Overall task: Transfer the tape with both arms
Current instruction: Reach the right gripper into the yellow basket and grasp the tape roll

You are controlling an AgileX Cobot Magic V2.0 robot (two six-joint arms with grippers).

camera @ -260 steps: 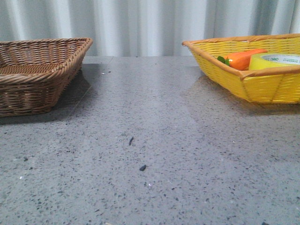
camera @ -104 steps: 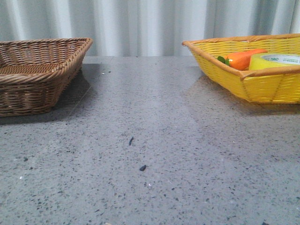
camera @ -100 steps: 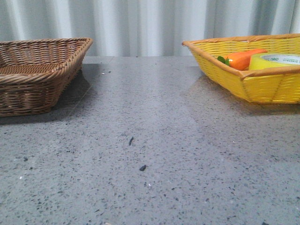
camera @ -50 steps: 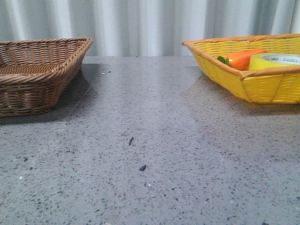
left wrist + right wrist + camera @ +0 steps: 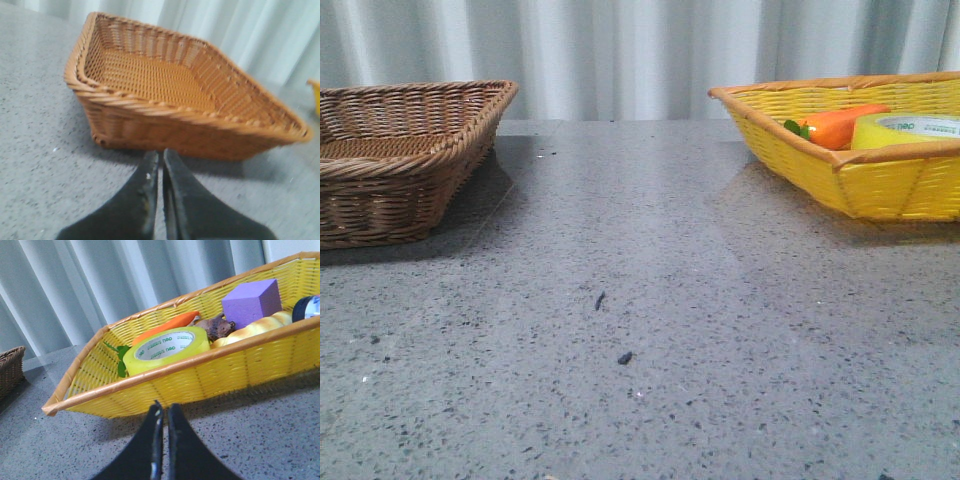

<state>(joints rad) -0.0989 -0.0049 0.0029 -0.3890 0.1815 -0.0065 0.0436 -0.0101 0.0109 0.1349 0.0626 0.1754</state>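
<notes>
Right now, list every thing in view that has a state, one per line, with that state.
tape: lying flat in the yellow basket, core hole up, ungrasped.
carrot: lying in the same basket, behind the tape.
purple block: resting in the yellow basket.
yellow basket: upright on the table, holding several items.
brown basket: upright on the table, empty.
left gripper: shut, holding nothing.
right gripper: shut, holding nothing.

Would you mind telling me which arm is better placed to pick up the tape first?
The right. Its gripper faces the yellow basket holding the tape, while the left gripper faces only the brown basket.
</notes>
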